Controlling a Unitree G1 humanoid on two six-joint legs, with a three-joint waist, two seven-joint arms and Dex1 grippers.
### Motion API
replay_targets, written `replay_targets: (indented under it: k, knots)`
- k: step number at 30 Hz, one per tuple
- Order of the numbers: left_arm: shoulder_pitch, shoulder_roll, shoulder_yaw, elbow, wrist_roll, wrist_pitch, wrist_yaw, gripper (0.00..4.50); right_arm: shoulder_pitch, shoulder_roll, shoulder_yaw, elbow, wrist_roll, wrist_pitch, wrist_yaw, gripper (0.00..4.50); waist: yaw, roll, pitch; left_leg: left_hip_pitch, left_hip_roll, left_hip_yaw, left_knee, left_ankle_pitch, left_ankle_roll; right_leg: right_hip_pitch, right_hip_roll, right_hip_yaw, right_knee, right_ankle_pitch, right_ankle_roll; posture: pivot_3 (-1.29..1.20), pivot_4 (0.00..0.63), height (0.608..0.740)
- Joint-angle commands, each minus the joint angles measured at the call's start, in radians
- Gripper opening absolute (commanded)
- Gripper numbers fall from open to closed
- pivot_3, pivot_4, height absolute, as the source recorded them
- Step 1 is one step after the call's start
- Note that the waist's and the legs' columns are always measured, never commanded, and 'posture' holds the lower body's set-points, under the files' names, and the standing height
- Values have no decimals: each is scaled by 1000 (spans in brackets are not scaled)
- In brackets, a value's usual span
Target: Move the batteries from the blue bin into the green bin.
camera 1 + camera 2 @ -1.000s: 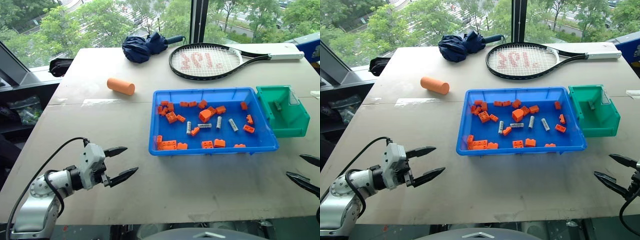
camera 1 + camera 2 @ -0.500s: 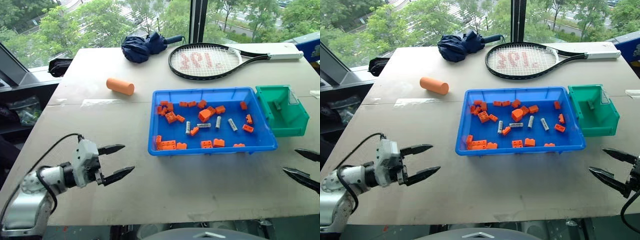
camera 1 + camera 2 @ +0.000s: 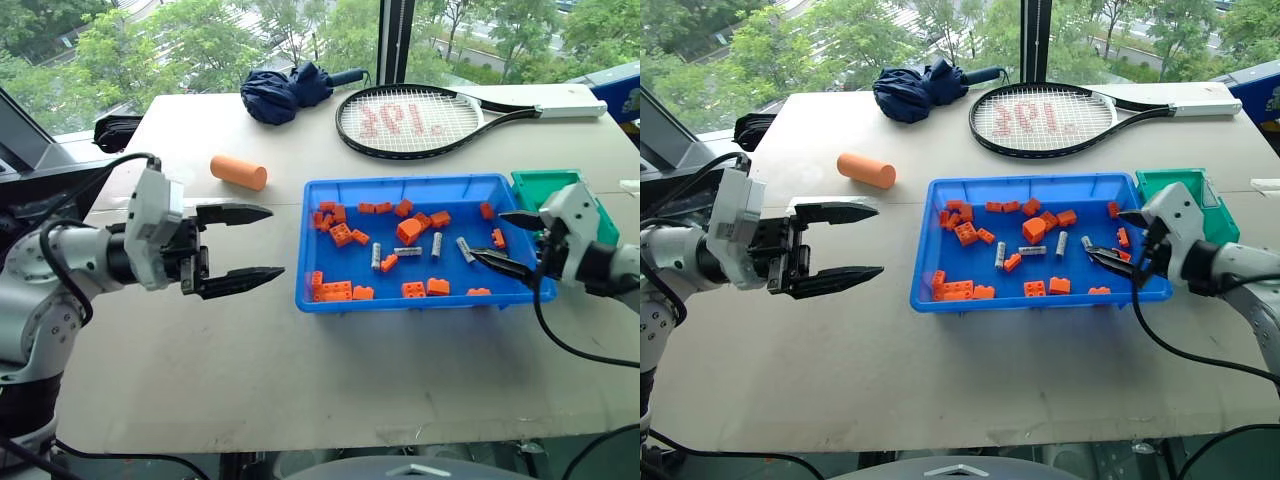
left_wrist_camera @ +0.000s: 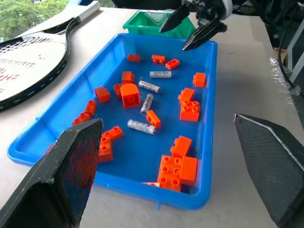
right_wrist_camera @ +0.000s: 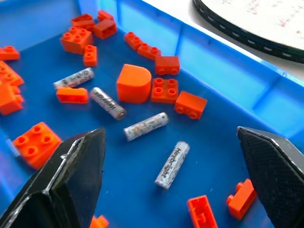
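Observation:
The blue bin (image 3: 420,301) sits right of centre on the table, holding several grey-silver batteries (image 3: 437,245) among orange toy bricks (image 3: 343,235). The right wrist view shows the batteries (image 5: 146,126) lying loose on the blue floor. The green bin (image 3: 540,185) touches the blue bin's right end and is partly hidden behind my right arm. My right gripper (image 3: 487,234) hangs open above the blue bin's right end, holding nothing. Left of the blue bin, my left gripper (image 3: 275,242) is raised and open, pointing at it, empty.
An orange cylinder (image 3: 239,172) lies behind my left gripper. A tennis racket (image 3: 412,122) and a folded dark-blue umbrella (image 3: 285,92) lie at the back of the table. Bare tabletop stretches in front of the blue bin to the near edge.
Both arms have risen. The right gripper swung in from the table's front right to above the blue bin's right end. The left gripper lifted and moved nearer the bin. Both stay open.

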Motion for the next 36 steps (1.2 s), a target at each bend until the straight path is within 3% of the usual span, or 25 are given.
replay_targets:
  k: [1, 5, 12, 15, 20, 21, 24, 29, 36]
  knots:
    - [-70, 26, -18, -22, -31, 48, 1, 4500, -113, 17, 82, 73, -53, 153, -55, 4409, 0, -1, 1, -1, 0, -1, 0, 0, 0, 0, 0, -1, 0, 0, 0, 0, 150, 740]
    - [-111, 42, -40, -16, -22, 72, -25, 4500, -190, 57, 153, 117, -72, 244, -52, 4409, 0, -1, 1, -2, 0, -1, 0, 0, 0, -1, 0, -1, -1, 0, 0, 0, 150, 740]
    - [-155, 82, -62, -8, -15, 103, -67, 4500, -242, 98, 262, 159, -152, 224, -28, 4409, -2, -1, 1, -1, 0, 0, 1, 0, 0, -2, 0, 0, 1, 0, 0, 0, 150, 740]
    - [-171, 78, -68, -7, -5, 94, -75, 4500, -250, 119, 285, 169, -180, 231, -30, 3701, -3, -1, 1, -1, 0, 0, 1, 0, 0, -2, 0, 0, 1, 0, 0, 0, 150, 740]
    - [-199, 70, -76, -3, -5, 87, -84, 4500, -238, 139, 260, 147, -184, 291, -50, 1445, -4, -1, 1, -1, 0, 0, 1, 0, 0, -2, 0, -1, 1, 0, 0, 0, 150, 740]
    - [-202, 69, -78, -1, -3, 84, -87, 4500, -236, 138, 251, 141, -181, 299, -53, 822, -4, -1, 1, -1, 0, 0, 1, 0, 0, -2, 0, 0, 1, 0, 0, 0, 150, 740]
    - [-216, 56, -90, 2, 5, 73, -90, 4500, -234, 129, 210, 109, -172, 331, -62, 37, -3, -1, 1, -1, 0, -1, 1, 0, -1, -2, 0, -1, 1, 0, 0, 0, 150, 740]
    - [-249, 23, -99, 6, -3, 72, -78, 4500, -260, 103, 93, 32, -145, 374, -75, 37, 1, -1, 1, -2, 0, -1, 1, 0, 0, -2, 0, -1, 1, 0, 0, 0, 150, 740]
    - [-353, -95, -117, 1, -51, 149, 62, 4500, -318, -45, -80, 42, -173, 409, -99, 37, 0, -2, 1, -3, 0, -1, 2, 0, 0, -3, 0, -2, 1, 0, 0, 0, 150, 740]
